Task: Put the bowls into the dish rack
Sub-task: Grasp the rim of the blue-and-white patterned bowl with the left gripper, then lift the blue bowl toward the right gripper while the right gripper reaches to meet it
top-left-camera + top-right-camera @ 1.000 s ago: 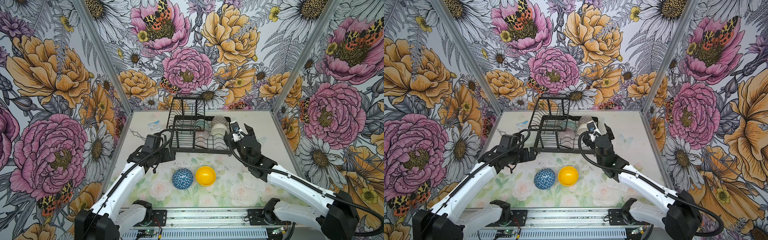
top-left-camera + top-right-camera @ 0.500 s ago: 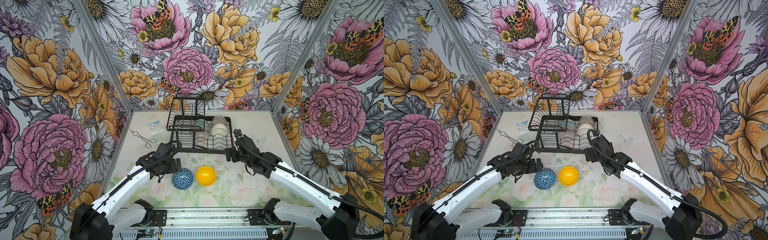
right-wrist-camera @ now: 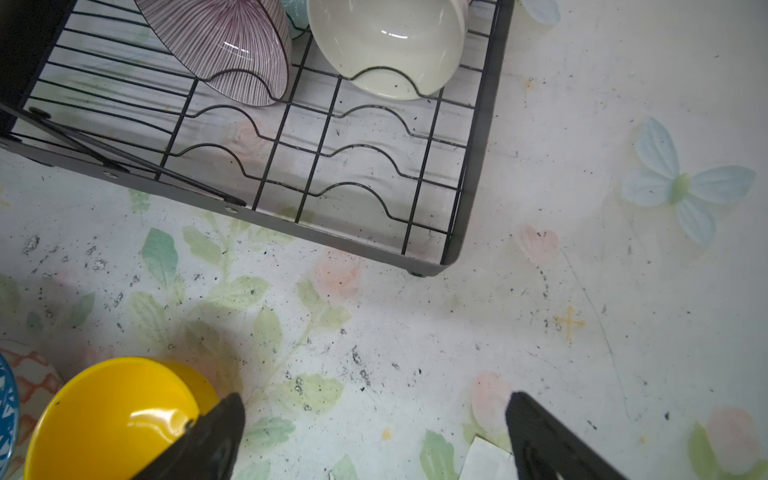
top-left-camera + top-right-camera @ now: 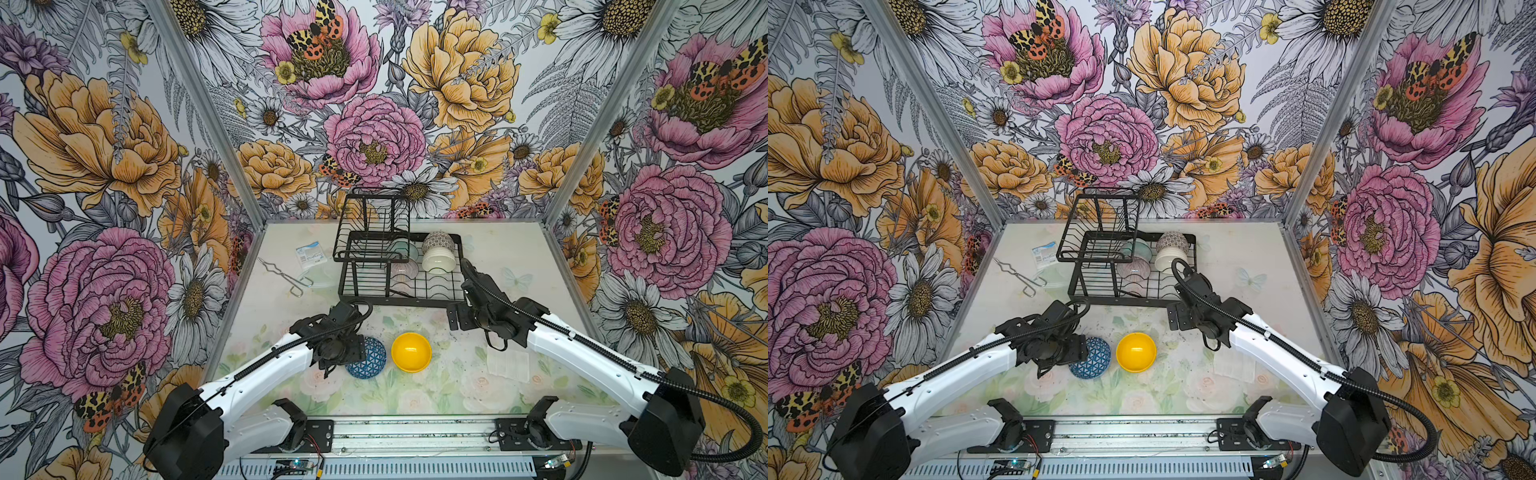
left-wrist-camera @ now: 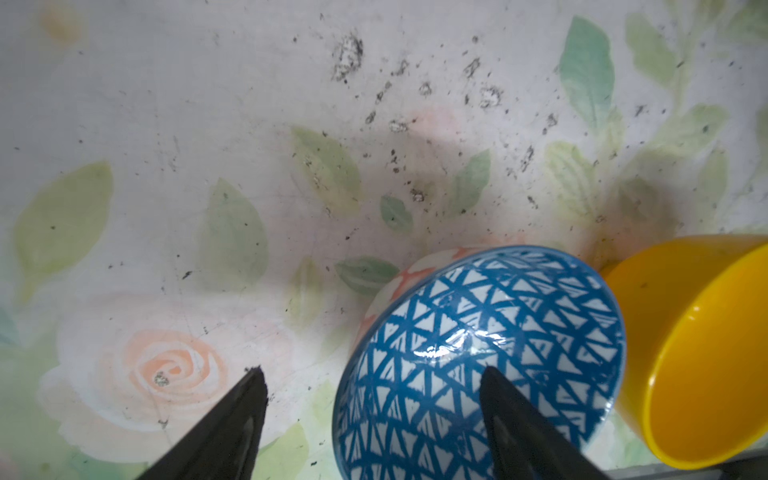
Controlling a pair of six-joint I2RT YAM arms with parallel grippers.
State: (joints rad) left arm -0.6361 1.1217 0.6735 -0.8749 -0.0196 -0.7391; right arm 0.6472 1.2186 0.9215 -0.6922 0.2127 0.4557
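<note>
The blue bowl with white triangles (image 4: 370, 362) (image 4: 1094, 363) (image 5: 478, 353) sits on the table beside the plain yellow bowl (image 4: 411, 351) (image 4: 1136, 351) (image 3: 112, 415). My left gripper (image 4: 353, 349) (image 5: 372, 374) straddles the blue bowl's rim, one finger inside and one outside, still open with a gap. The black wire dish rack (image 4: 399, 300) (image 3: 332, 232) holds the cream-white (image 4: 438, 262), black-and-white (image 4: 437, 241), pink lined (image 3: 224, 45) and teal (image 4: 405, 249) bowls. My right gripper (image 4: 457, 318) (image 3: 374, 399) hangs open and empty near the rack's front right corner.
Metal tongs (image 4: 286, 276) and a small white-blue packet (image 4: 311, 253) lie left of the rack. A white paper square (image 4: 509, 365) (image 3: 486, 461) lies under the right arm. Floral walls close in the back and both sides.
My left arm swung from the rack's left side to the blue bowl, lowered over its rim, and its jaws have begun narrowing. My right arm drew back from the rack toward the front.
</note>
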